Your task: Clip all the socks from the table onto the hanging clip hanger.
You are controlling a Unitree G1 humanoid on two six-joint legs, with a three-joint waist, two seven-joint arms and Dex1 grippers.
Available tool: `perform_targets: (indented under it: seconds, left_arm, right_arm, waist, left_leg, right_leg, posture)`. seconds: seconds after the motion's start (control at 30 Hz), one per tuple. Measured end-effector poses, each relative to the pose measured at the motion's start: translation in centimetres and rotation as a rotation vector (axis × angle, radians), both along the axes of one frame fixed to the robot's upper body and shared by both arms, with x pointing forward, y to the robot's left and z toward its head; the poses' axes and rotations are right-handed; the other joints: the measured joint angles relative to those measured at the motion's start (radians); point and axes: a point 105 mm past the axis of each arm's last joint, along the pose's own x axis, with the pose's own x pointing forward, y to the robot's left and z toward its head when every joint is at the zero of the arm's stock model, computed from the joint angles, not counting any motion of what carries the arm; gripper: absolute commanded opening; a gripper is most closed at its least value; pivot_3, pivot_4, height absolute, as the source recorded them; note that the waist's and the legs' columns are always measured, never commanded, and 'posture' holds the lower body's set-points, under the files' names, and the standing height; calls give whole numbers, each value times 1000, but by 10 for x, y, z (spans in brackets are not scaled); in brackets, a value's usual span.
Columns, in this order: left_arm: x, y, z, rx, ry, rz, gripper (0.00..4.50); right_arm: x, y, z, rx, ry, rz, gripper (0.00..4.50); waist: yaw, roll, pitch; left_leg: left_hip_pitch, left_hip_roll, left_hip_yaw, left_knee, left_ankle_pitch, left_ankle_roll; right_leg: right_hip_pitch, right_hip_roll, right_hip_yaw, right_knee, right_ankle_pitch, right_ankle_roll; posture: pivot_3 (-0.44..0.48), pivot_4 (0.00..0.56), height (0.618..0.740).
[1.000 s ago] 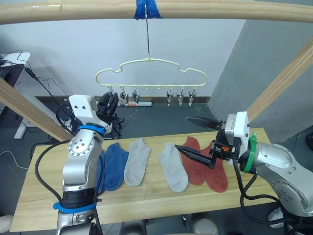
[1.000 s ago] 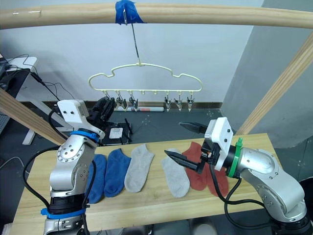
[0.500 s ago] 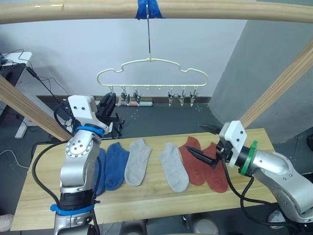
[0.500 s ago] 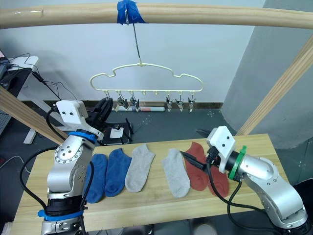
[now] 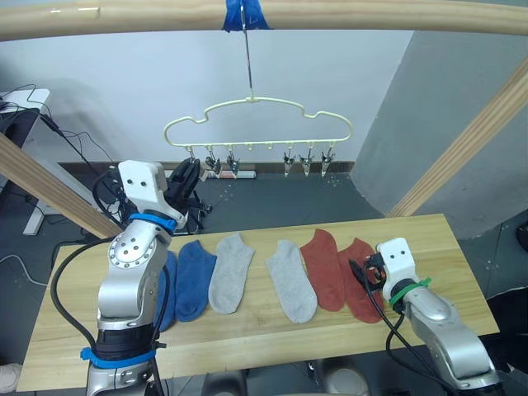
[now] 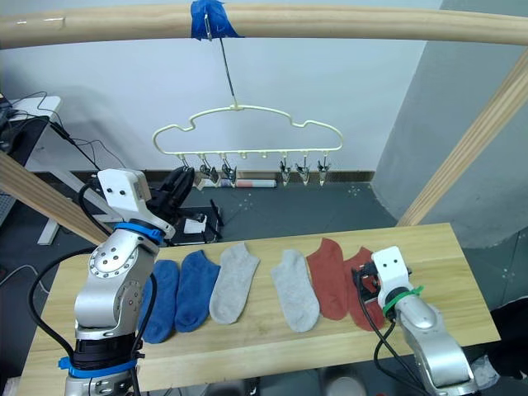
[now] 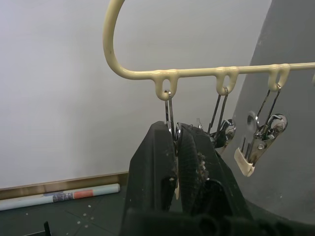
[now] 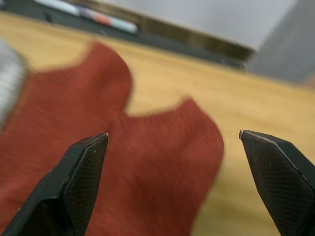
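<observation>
Grey wall behind, wooden pole (image 5: 330, 16) along the top of the frame. Wooden desk (image 5: 247, 330) across the lower half, carrying six socks (image 5: 293, 280) in a row: two blue at left, two grey in the middle, two red at right. Yellow hanger (image 5: 257, 120) hung upper centre, silver clips (image 5: 289, 161) beneath. Left fingers (image 7: 167, 162) pressed together on the leftmost clip. Right fingers (image 8: 83, 167) spread wide, low over the right red sock.
</observation>
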Motion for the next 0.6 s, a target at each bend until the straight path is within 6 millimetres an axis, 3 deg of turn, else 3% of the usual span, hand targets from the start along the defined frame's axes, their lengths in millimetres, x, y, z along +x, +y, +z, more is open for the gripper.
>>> perform_targets:
  seconds: [0.1, 0.4, 0.5, 0.6]
  left_arm:
    - [0, 0, 0, 0, 1, -2, 28]
    - [0, -2, 0, -1, 3, -12, 28]
    - [0, -2, 0, -3, 3, -20, 28]
    - [-1, -3, 0, -7, 2, -26, 28]
  right_arm:
    - [-1, 3, -15, 33, 43, -37, 4500]
    - [9, 13, -24, 109, 67, -118, 4500]
    - [9, 17, -25, 149, 91, -132, 3909]
    - [9, 15, -26, 156, 98, -143, 2930]
  waist:
    - [0, 1, 1]
    - [-1, 1, 2]
    - [0, 1, 2]
    - [0, 1, 1]
  left_leg:
    - [0, 0, 0, 0, 0, 0]
    - [0, 0, 0, 0, 0, 0]
    - [0, 0, 0, 0, 0, 0]
    - [0, 0, 0, 0, 0, 0]
  right_leg:
    - [0, 0, 1, 0, 0, 0]
    - [0, 0, 0, 0, 0, 0]
    - [0, 0, 0, 0, 0, 0]
    - [0, 0, 0, 0, 0, 0]
  posture:
    - [-212, 289, 740]
    - [-196, 289, 740]
    - [-193, 285, 740]
    - [-192, 282, 740]
